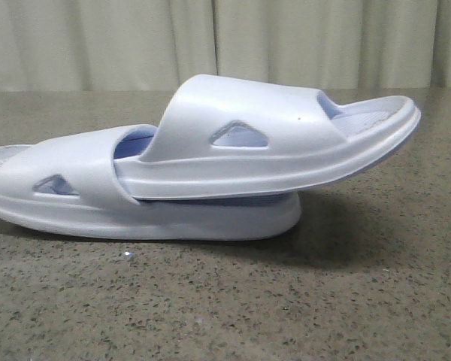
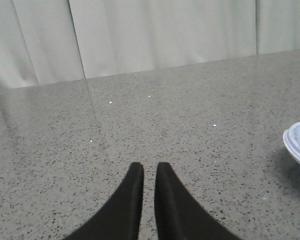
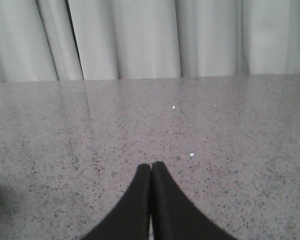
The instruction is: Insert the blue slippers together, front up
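Note:
The two pale blue slippers lie on the speckled table in the front view. The lower slipper point(image 1: 75, 199) rests flat on its sole. The upper slipper point(image 1: 286, 147) is pushed under the lower one's strap and tilts up to the right, its free end off the table. Both show side cut-outs. Neither gripper shows in the front view. My left gripper point(image 2: 149, 166) is empty, its fingers almost together with a thin gap, above bare table; a slipper's edge point(image 2: 299, 145) shows at that view's side. My right gripper point(image 3: 151, 165) is shut and empty over bare table.
The grey speckled stone table point(image 1: 225, 308) stretches in front of the slippers. A pale curtain point(image 1: 225, 41) hangs behind the table's far edge and also shows in both wrist views.

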